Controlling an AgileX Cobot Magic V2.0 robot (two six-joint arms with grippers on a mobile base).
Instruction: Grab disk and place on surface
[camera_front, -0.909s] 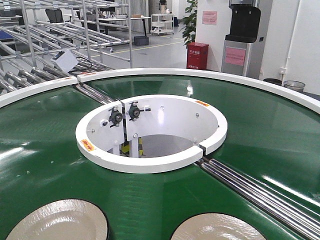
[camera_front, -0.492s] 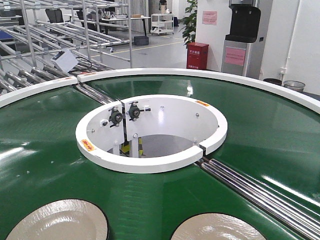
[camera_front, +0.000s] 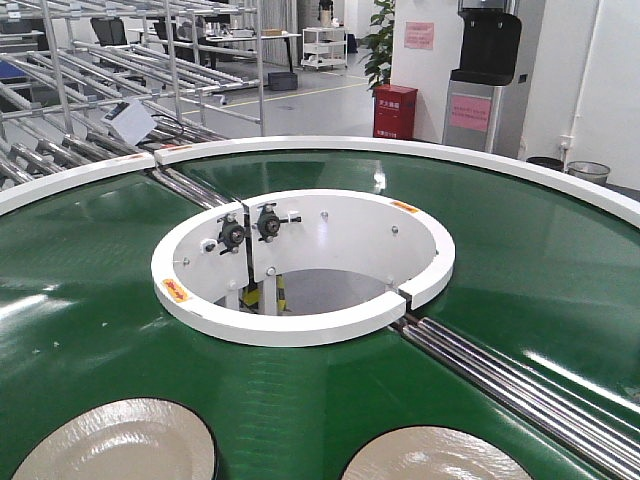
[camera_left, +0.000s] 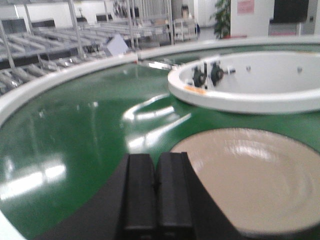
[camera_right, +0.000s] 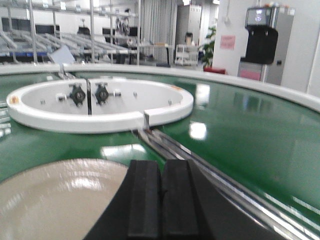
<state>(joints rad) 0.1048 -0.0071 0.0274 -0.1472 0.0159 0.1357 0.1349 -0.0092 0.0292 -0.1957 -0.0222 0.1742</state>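
Two pale beige disks lie flat on the green conveyor belt (camera_front: 90, 300), one at the lower left (camera_front: 120, 445) and one at the lower right (camera_front: 435, 455) of the front view. My left gripper (camera_left: 157, 165) is shut with nothing in it; a disk (camera_left: 250, 185) lies just right of its fingers. My right gripper (camera_right: 161, 172) is also shut and empty, and a disk (camera_right: 55, 200) lies just left of it. Neither gripper touches a disk, and neither appears in the front view. The surface is in view.
A raised white inner ring (camera_front: 300, 325) surrounds the belt's central opening. Metal rollers (camera_front: 510, 385) cross the belt at the right, close to my right gripper. A white outer rim (camera_front: 400, 148) bounds the belt, with metal racks (camera_front: 120, 60) beyond it.
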